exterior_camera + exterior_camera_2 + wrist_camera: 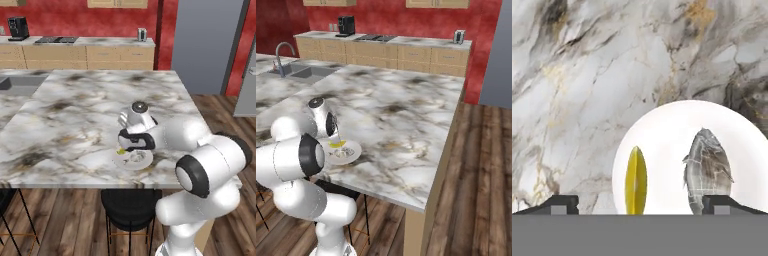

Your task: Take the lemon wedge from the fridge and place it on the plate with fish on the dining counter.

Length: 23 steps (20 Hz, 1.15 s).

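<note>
The lemon wedge is lying on the plate, just beside the fish and touching neither finger. The hand is hovering right above the plate with its fingers spread wide apart, gripping nothing. The plate is sitting near the edge of the marble bench, above a black stool; the sink is lying well away from the plate.

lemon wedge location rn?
On the white plate, the lemon wedge lies beside the fish, at the marble counter's near edge.
</note>
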{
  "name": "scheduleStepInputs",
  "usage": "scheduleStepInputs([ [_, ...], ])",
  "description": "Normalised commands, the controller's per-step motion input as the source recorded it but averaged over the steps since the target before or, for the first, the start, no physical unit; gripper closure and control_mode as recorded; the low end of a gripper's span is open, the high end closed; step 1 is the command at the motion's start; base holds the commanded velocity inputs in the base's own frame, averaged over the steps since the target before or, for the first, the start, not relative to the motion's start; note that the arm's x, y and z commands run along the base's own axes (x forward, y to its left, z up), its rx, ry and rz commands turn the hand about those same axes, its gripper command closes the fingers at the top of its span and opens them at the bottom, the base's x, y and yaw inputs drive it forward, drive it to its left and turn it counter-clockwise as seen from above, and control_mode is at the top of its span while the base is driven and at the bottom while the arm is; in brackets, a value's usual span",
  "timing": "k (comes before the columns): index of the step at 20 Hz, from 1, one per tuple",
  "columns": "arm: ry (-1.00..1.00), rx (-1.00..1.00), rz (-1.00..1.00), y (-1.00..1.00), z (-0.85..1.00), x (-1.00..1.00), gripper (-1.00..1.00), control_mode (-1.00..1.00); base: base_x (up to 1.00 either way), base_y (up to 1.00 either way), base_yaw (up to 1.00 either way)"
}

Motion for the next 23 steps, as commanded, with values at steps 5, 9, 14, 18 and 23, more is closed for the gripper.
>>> scheduleStepInputs([
  [5,0.00,0.12,-0.06,-0.23,0.80,-0.83,-1.00,-1.00,0.00,0.00,0.00],
  [9,-0.03,0.16,0.00,-0.81,0.16,-1.00,-1.00,-1.00,0.00,0.00,0.00],
  [14,-0.03,0.22,0.00,-1.00,0.00,-1.00,-1.00,-1.00,0.00,0.00,0.00],
  [18,-0.03,0.21,0.00,-1.00,-0.31,-1.00,-1.00,-1.00,0.00,0.00,0.00],
  [23,-0.54,0.12,-0.03,-0.58,0.71,-1.00,-1.00,-1.00,0.00,0.00,0.00],
])
